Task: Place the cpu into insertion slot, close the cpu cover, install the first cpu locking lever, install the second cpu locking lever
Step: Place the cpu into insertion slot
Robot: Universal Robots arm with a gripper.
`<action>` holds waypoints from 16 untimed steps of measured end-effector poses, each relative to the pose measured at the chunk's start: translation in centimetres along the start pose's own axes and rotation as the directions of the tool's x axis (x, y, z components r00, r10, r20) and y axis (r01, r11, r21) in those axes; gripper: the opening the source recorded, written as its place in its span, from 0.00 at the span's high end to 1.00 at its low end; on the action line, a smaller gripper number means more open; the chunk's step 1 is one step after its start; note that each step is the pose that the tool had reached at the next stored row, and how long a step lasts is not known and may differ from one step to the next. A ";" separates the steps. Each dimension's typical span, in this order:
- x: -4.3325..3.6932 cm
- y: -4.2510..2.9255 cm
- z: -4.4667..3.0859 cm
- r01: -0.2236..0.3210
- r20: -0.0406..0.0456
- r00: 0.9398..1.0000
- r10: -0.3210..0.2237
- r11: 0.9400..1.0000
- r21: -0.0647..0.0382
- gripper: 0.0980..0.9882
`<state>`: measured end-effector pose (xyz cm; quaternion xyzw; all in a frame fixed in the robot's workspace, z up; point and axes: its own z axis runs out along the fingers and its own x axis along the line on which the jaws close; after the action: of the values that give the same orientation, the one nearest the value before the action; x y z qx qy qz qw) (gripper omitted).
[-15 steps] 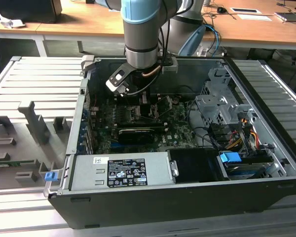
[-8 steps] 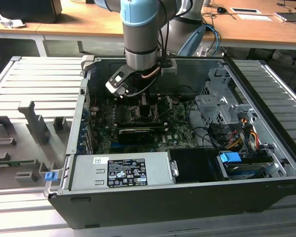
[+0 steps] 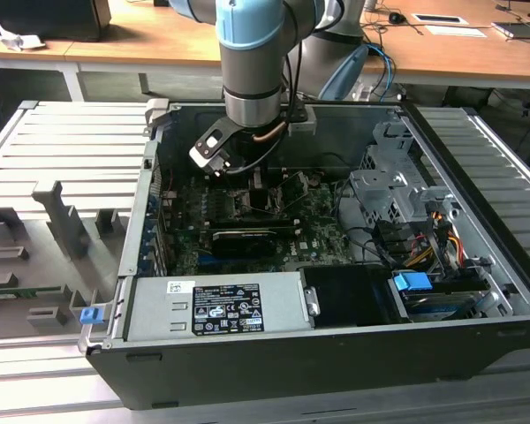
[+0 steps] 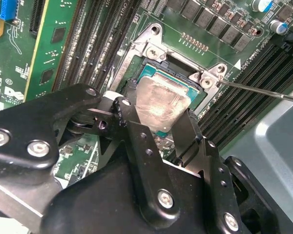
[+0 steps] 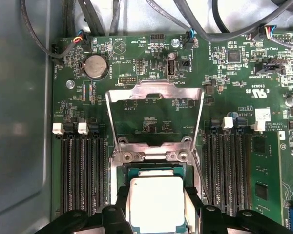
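Note:
The cpu [image 5: 156, 202], a silvery square chip with a teal rim, lies level over the insertion slot [image 5: 155, 169]. In both wrist views my gripper [image 5: 156, 207] has its black fingers [image 5: 121, 204] pressed against two opposite edges of the chip. The second wrist view gives the same hold: the cpu [image 4: 163, 105] sits between the fingers [image 4: 188, 134] inside the insertion slot [image 4: 158, 68]. The cpu cover [image 5: 156, 91], a thin silver frame, is swung open away from the socket on its hinge. In the exterior view my gripper [image 3: 256, 190] reaches down into the computer case.
A thin locking lever [image 4: 263, 91] sticks out beside the socket. Black memory slots [image 5: 80, 170] flank the socket on both sides. A long black graphics card [image 3: 247, 238] and the case walls [image 3: 353, 132] stand close around the arm. Cables [image 5: 195, 19] hang over the board's edge.

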<state>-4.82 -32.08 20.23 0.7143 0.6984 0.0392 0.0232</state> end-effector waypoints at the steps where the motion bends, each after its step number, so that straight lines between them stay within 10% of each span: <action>1: 0.00 -0.01 0.00 0.000 0.000 1.000 0.000 1.000 0.000 0.52; 11: 0.02 0.06 -0.31 0.000 0.000 1.000 0.000 1.000 0.000 0.43; 16: 0.03 0.19 -0.95 0.001 0.019 1.000 -0.001 1.000 0.001 0.73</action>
<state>-4.72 -32.07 21.19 0.7141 0.6987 0.0320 0.0294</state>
